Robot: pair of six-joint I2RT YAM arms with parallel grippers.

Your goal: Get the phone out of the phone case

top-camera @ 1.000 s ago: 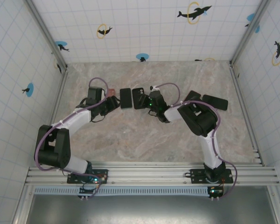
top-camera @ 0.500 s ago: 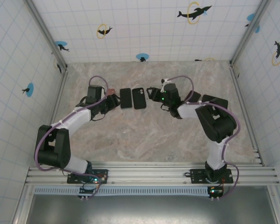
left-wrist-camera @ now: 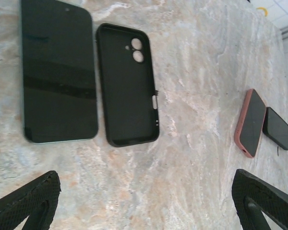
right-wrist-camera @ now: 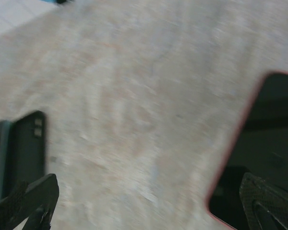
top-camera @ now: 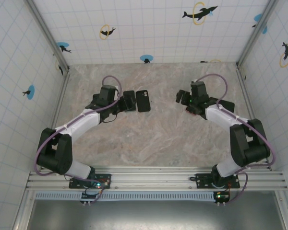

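**Status.** The phone [left-wrist-camera: 57,72] lies flat on the worktop [left-wrist-camera: 206,57], screen up. The phone case [left-wrist-camera: 127,91] lies just beside it on its right in the left wrist view, apart from it by a narrow strip of bare worktop. The case is empty, with its inner face up and its camera cut-outs open to view. By this evidence the separation is judged complete.

**Pincers.** The left pincer [left-wrist-camera: 144,196] stands wide open and grips nothing. The right pincer [right-wrist-camera: 146,184] is likewise wide open and empty.

**Governing relation.**
- In the overhead view the long axes of phone and case are parallel, running from the near edge of the worktop toward the far edge.
- The left pincer is at the phone's left side and is clearly the nearer arm.
- In the left wrist view both items lie ahead of the open fingertips, with their long axes crossing the line between the fingertips.
- The right pincer is well apart to the right of the case, near a pink-cased phone [left-wrist-camera: 251,122] (not a task item).

**Next move (judgement).** Either arm can withdraw. The left should lift before it travels, so as not to sweep the phone back against the case.
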